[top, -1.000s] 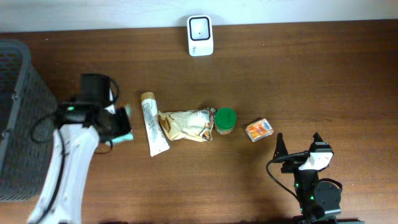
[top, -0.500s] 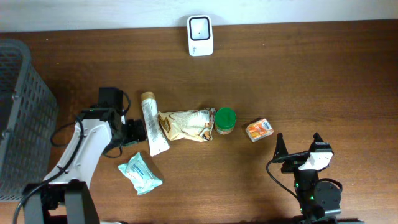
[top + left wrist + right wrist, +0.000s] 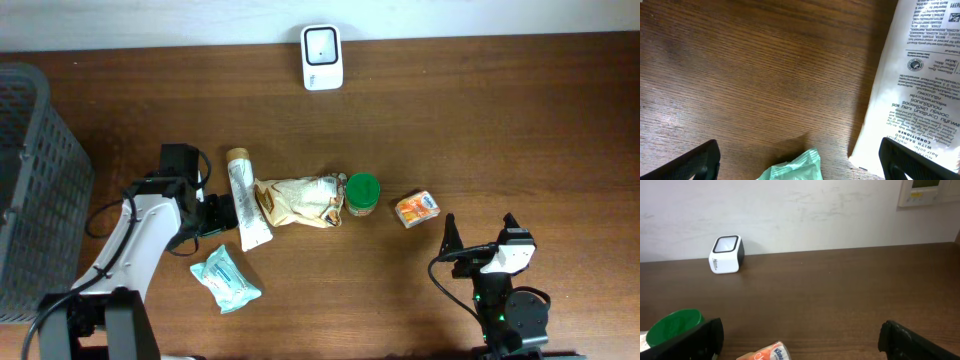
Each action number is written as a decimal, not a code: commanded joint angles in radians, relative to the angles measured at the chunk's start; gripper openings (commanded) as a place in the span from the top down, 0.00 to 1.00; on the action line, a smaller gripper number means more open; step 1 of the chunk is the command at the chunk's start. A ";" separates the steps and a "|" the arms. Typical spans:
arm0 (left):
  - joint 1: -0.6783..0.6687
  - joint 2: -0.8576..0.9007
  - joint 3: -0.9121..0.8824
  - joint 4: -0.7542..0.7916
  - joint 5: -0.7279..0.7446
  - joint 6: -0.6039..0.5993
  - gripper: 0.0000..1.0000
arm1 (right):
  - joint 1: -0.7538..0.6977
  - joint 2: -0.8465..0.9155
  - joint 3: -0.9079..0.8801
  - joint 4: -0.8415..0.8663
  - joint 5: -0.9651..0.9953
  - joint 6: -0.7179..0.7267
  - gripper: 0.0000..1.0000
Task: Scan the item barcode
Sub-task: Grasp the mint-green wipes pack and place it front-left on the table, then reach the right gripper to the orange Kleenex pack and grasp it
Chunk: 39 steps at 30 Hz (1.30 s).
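Your left gripper (image 3: 222, 212) is wide open and empty, just beside the white tube (image 3: 247, 205). Next, grab the orange packet with your right gripper and show its barcode to the scanner (image 3: 322, 57).

white tube (image 3: 920, 75): right, on table (image 3: 740, 75) | green packet (image 3: 795, 169): bottom edge | claw (image 3: 800, 160): spread wide

Even, bright indoor light, soft short shadows, sharp overhead, wrist close-up slightly soft
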 commanded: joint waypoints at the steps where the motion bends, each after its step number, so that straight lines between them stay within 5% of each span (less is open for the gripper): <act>1: -0.002 0.006 -0.009 0.028 0.010 -0.002 0.01 | -0.003 -0.007 -0.007 -0.004 0.012 -0.005 0.02; 5: 0.002 -0.006 0.066 0.045 0.024 0.101 0.01 | -0.003 -0.007 -0.007 -0.004 0.012 -0.005 0.02; 8: 0.010 -0.121 0.339 -0.199 0.246 0.381 0.01 | -0.003 -0.007 -0.007 -0.004 0.012 -0.005 0.02; 15: 0.021 -0.363 0.480 -0.275 0.274 0.410 0.01 | -0.003 -0.007 -0.007 0.034 0.005 -0.005 0.02; 20: 0.020 -0.360 0.480 -0.299 0.274 0.410 0.01 | -0.003 0.042 0.069 0.077 -0.442 0.089 0.02; 22: 0.021 -0.360 0.480 -0.299 0.274 0.410 0.01 | -0.003 0.157 0.236 -0.039 -0.568 0.110 0.02; 28: 0.021 -0.360 0.480 -0.299 0.274 0.410 0.01 | -0.003 0.759 1.056 -0.797 -0.549 -0.050 0.02; 32: 0.020 -0.360 0.480 -0.299 0.274 0.410 0.01 | -0.003 1.055 1.162 -0.879 -0.658 -0.041 0.02; 33: 0.020 -0.360 0.480 -0.299 0.274 0.410 0.01 | -0.003 1.123 1.162 -0.909 -0.643 -0.025 0.17; 34: 0.020 -0.360 0.480 -0.299 0.274 0.410 0.01 | -0.004 1.212 1.162 -0.977 -0.463 0.171 0.37; 36: 0.020 -0.360 0.480 -0.299 0.274 0.410 0.01 | -0.004 1.318 1.162 -1.031 -0.255 0.371 0.38; 39: 0.021 -0.360 0.480 -0.299 0.274 0.410 0.01 | -0.003 1.551 1.162 -1.004 -0.246 0.470 0.62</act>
